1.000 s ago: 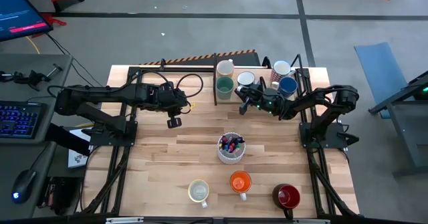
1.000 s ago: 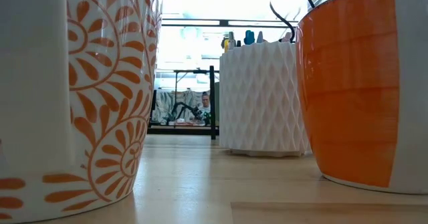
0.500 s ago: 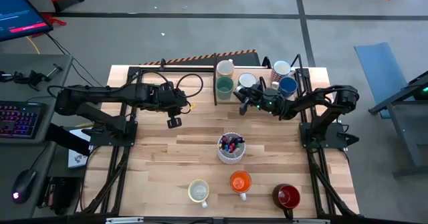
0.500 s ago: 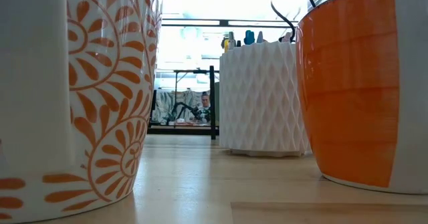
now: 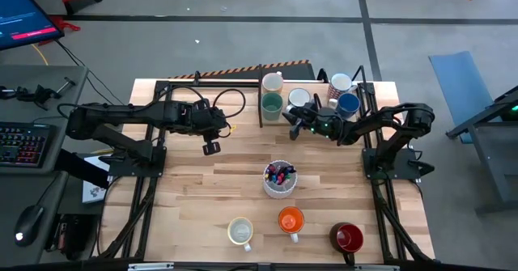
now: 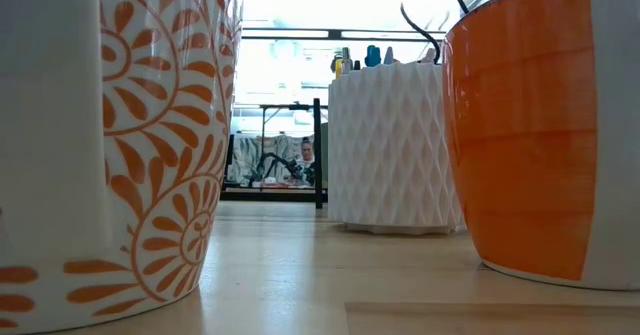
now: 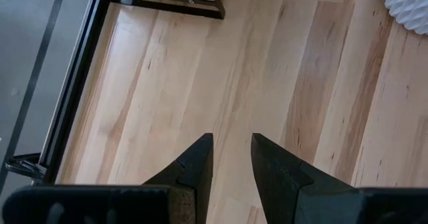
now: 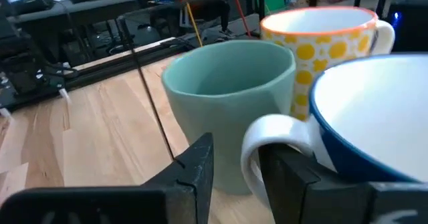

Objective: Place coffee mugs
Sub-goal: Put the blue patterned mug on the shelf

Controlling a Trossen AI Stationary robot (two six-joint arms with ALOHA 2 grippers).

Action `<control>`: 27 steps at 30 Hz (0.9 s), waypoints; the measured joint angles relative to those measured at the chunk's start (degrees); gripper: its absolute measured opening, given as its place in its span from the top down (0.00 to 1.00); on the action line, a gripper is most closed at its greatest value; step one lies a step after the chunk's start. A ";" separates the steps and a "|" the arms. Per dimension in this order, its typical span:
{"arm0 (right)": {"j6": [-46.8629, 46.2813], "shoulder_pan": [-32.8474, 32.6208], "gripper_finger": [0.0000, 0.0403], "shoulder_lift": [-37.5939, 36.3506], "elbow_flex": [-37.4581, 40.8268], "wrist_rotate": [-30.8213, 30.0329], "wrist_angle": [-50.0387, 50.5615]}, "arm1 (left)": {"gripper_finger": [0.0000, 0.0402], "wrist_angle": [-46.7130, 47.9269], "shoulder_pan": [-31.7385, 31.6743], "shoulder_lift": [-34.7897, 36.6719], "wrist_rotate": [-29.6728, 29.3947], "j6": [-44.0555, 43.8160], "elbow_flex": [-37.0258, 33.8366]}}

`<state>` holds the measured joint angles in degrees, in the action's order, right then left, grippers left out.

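Light wood plank table (image 5: 194,190), visible grain, smooth finish. Eight round glazed ceramic mugs with loop handles. Five are grouped at the back edge: yellow-dotted cream mug (image 5: 273,82) with an orange rim, matte teal mug (image 5: 272,104), blue mug with white inside (image 5: 299,98), patterned white mug (image 5: 341,83), solid blue mug (image 5: 348,103). Three stand in a row at the front edge: cream mug with orange leaf print (image 5: 240,231), glossy orange mug (image 5: 290,220), dark red mug (image 5: 347,238). One white handleless cup (image 5: 280,178) with a raised diamond-ridge texture sits mid-table between the two groups, with coloured pens standing in it. The low view sits right against the leaf-print mug and the orange mug, with the ridged cup between them farther back. Right gripper (image 5: 301,117) is at the back group, low, just beside the blue mug with white inside. In the right wrist view its dark wedge fingers (image 8: 197,164) stand apart on either side of that mug's white handle (image 8: 267,134), not clamped on it, and the mug rests on a raised shelf touching or nearly touching the teal mug. Left gripper (image 5: 210,149) hangs over bare wood left of centre, well apart from every mug. Its two pointed black fingers (image 7: 197,160) are slightly apart with nothing between them.
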<state>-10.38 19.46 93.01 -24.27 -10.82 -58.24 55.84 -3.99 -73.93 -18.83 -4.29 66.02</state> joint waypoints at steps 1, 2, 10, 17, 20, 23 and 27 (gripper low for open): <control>-0.15 0.00 0.74 -0.02 -0.04 -0.08 0.67 | 0.78 0.02 0.00 0.00 0.00 -0.02 -0.02; -0.13 0.00 0.74 -0.02 -0.04 -0.10 1.45 | 0.78 0.01 0.01 0.00 0.02 -0.02 0.00; -0.38 0.00 0.74 -2.86 -0.04 -0.11 6.07 | 0.78 0.02 0.02 0.00 0.00 0.90 0.00; -1.70 -0.98 0.74 -9.59 -0.04 -0.54 18.23 | 0.78 0.02 0.02 0.00 0.00 1.38 0.00; -1.54 -1.65 0.74 -12.60 -0.04 -1.19 22.88 | 0.78 -0.10 0.02 0.00 0.00 1.42 0.00; -1.39 -1.63 0.74 -15.66 -0.04 -1.37 27.80 | 0.78 -0.38 0.01 0.00 -0.01 1.43 0.00; -1.35 -1.46 0.74 -18.59 -0.04 -2.38 32.14 | 0.78 -0.40 0.02 0.00 0.00 1.46 0.00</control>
<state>-11.73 18.00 74.42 -24.32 -13.20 -26.10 55.44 -3.97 -73.93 -18.83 -2.83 66.02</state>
